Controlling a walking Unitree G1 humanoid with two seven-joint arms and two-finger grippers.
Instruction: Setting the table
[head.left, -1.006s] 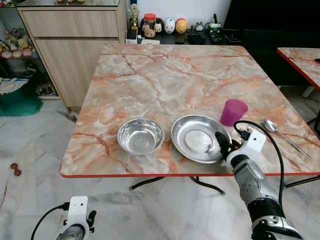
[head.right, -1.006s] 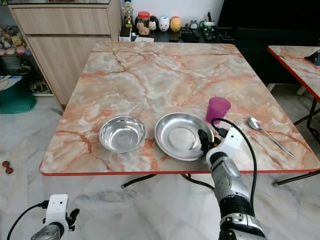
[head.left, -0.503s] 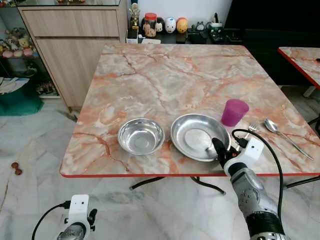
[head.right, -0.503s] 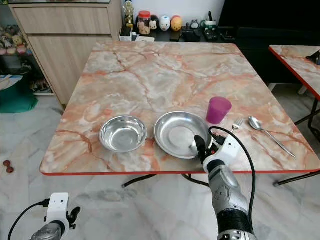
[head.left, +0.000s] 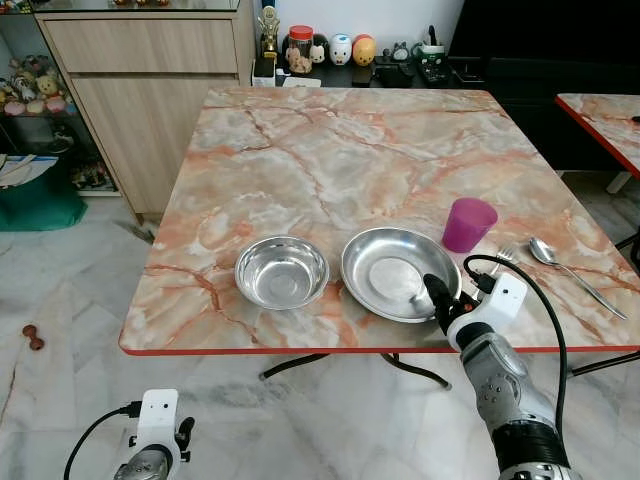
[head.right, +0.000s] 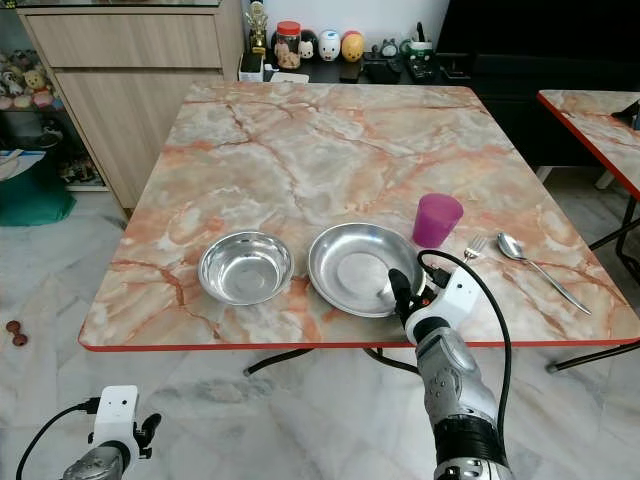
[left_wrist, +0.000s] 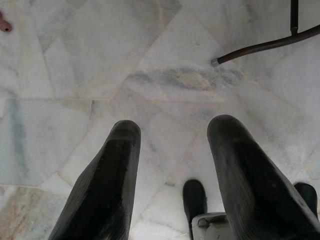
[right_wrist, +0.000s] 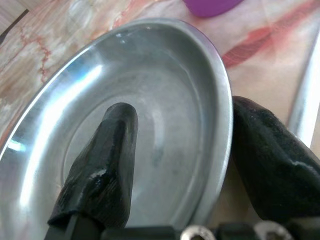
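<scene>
The right claw (head.left: 437, 300) now straddles the rim of the steel plate (head.left: 395, 272) at about the plate's 4 o'clock: in the wrist view one finger (right_wrist: 102, 165) lies inside the dish and the other outside, with the rim between them and a gap still showing, so the claw is open, not yet clamped. A second ago it sat at the plate's right edge, nearer the purple cup (head.left: 467, 223); since then it has slid inward over the rim, while the plate itself has barely shifted. This looks like the lead-in to gripping the plate to place it.

The steel bowl (head.left: 281, 271) sits at the plate's 9 o'clock, fork (head.left: 505, 254) and spoon (head.left: 560, 265) at its 3 o'clock. The left claw (left_wrist: 175, 165) hangs open over the floor.
</scene>
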